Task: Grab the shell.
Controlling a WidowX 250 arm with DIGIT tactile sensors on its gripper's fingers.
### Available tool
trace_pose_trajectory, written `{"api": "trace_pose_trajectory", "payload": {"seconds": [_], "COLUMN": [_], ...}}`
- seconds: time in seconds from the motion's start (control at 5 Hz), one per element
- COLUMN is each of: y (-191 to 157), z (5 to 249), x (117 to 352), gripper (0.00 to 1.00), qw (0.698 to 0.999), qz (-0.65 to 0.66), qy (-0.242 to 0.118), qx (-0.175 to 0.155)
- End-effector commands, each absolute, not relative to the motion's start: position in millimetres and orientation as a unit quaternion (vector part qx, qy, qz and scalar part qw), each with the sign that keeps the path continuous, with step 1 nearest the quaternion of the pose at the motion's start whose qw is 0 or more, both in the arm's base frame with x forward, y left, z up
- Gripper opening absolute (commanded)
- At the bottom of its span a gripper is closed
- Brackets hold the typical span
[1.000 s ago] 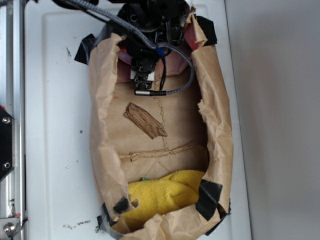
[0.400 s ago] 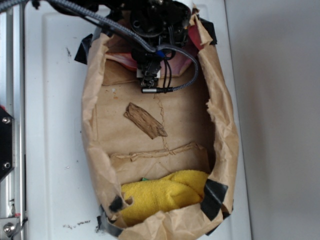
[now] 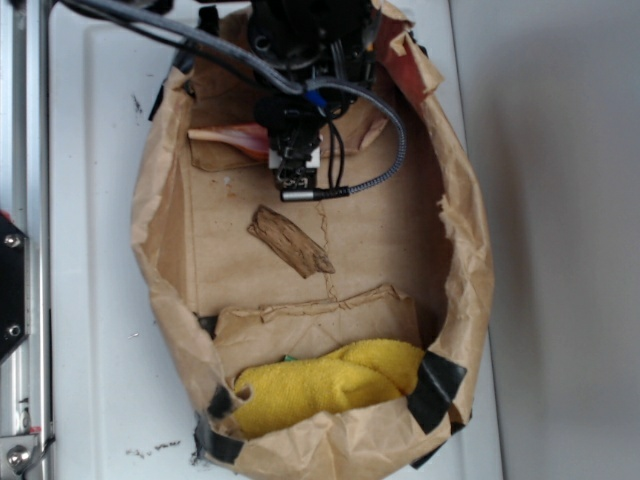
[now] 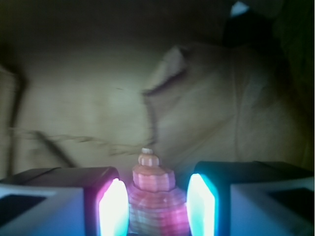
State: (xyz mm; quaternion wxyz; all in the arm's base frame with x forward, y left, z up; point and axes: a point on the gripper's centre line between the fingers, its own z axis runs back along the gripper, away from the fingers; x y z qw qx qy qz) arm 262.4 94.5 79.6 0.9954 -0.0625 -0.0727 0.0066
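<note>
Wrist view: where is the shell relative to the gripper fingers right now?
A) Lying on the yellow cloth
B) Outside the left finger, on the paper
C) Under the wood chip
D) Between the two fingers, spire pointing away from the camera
D: in the wrist view the shell sits in the gap of the gripper, its ribbed spire pointing away between the two lit fingers.

Open floor mid-bag, walls crowding the gripper's end

The crumpled brown paper bag's walls (image 3: pixel 462 250) ring the floor; the flat dark-brown wood chip (image 3: pixel 290 241) and yellow terry cloth (image 3: pixel 330 385) take up space, with bare paper between. The gripper (image 3: pixel 296 178) stands near the back wall.
</note>
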Motion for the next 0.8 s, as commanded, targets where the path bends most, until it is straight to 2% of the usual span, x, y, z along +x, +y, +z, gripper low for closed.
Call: {"api": "trace_pose_trajectory", "payload": {"seconds": [0.0, 0.2, 0.6], "y": [65.3, 49.4, 28.2], "z": [153.1, 161.8, 162.4], "x": [260.8, 254.7, 250.9], "gripper": [0.0, 0.0, 0.0], "qw": [0.985, 0.982, 0.982], "qz": [-0.009, -0.032, -0.046], "qy": [-0.136, -0.141, -0.156], "qx": [-0.105, -0.118, -0.093]}}
